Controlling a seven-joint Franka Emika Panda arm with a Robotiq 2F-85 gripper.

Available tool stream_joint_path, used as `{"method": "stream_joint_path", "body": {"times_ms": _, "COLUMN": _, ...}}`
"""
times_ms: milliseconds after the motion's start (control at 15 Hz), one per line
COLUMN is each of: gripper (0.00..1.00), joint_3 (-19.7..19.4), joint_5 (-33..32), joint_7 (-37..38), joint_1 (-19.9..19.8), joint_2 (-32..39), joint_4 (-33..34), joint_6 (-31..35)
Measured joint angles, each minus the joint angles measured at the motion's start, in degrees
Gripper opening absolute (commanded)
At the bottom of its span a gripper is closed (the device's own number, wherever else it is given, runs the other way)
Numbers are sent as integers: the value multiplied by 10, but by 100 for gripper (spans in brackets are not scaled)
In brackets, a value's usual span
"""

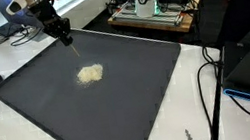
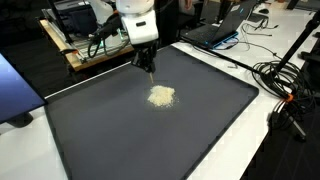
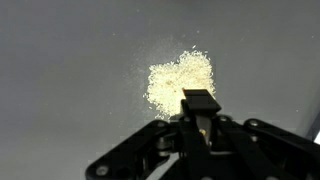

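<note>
- While the gripper (image 1: 64, 36) hangs above the dark mat (image 1: 137, 78), its jaws are nearly closed; they pinch a thin tan stick that points down.
- A pale pile (image 1: 89, 75) of grains lies near the mat's middle, well below the fingertips, not touching.
- Cables (image 2: 285, 88) and a laptop (image 2: 222, 27) lie on the white table (image 1: 196, 99) around the mat.

Single arm (image 2: 133, 10) enters from the far edge in both exterior views and reaches forward and down. Wrist (image 2: 140, 30) bent so the tool points steeply downward, tilted a little off vertical. Gripper (image 1: 64, 35) hangs well clear of the surface. Jaws drawn nearly together; in the wrist view the fingertips (image 3: 200, 100) look like one dark block. They pinch a thin tan stick that points down.
</note>
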Motion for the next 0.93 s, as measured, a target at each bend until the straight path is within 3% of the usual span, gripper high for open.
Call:
{"method": "stream_joint_path", "body": {"times_ms": 333, "gripper": 3, "joint_3": 1, "joint_5": 40, "joint_7": -40, "joint_1": -32, "joint_2": 86, "joint_4": 115, "joint_6": -94}}
{"method": "stream_joint_path", "body": {"times_ms": 933, "gripper": 3, "joint_3": 22, "joint_5": 92, "joint_7": -50, "joint_1": -80, "joint_2": 249, "joint_4": 317, "joint_6": -230}}
